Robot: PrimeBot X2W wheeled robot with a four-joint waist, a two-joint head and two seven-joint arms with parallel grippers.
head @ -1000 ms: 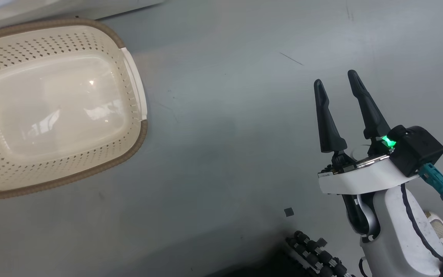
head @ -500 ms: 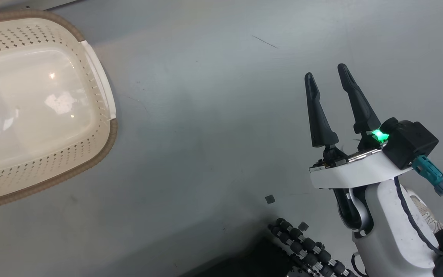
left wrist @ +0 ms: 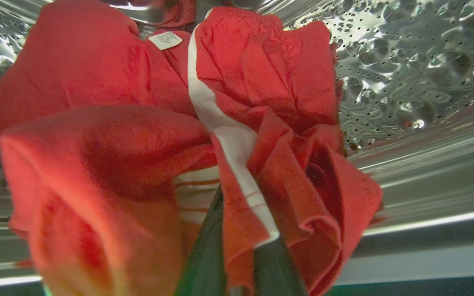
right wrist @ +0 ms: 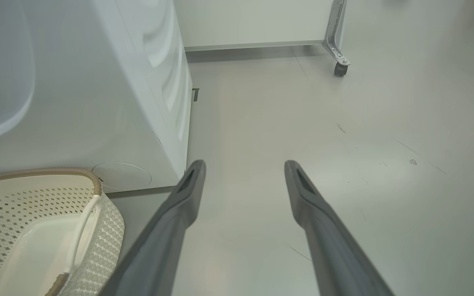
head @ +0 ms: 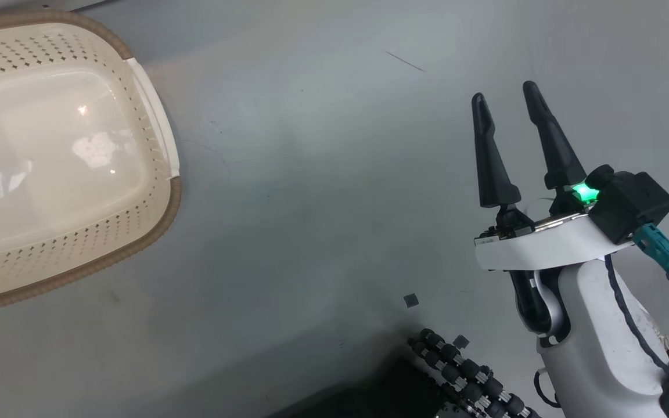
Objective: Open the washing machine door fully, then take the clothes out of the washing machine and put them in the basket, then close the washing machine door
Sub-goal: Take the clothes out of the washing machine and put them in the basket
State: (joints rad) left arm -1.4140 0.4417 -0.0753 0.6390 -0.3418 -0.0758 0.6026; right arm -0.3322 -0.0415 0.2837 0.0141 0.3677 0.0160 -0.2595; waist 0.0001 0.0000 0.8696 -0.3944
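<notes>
The clothes (left wrist: 109,135) lie inside the steel drum (left wrist: 405,61) as one bunched mass of bright red fabric; we cannot count separate garments in it. On this mass we count one small white label (left wrist: 165,40), one broad white stripe (left wrist: 220,127) and one white panel (left wrist: 196,193) crossed by thin red lines. The left gripper (left wrist: 241,246) is clamped on the clothes: its two dark fingers (left wrist: 204,263) rise close together from the bottom edge of the left wrist view, with a fold of the striped fabric pinched between them. In the right wrist view we see one washing machine (right wrist: 97,102), a white cabinet standing on the floor, with one round cap (right wrist: 121,176) low on its front. One basket (right wrist: 93,185) stands near that front; it is cream, perforated and brown-rimmed, and we count one white handle (right wrist: 80,230) on its near end. The head view places the basket at the left, well apart from the right gripper (head: 505,93). The right gripper's two fingers stand apart above the grey floor (head: 323,174), with bare floor showing between them. One green lamp (head: 583,191) glows at its wrist. Two small dark squares (head: 410,300) lie on the floor beside one row of black rollers (head: 468,371). One caster (right wrist: 340,69) stands on the floor beyond the machine.
</notes>
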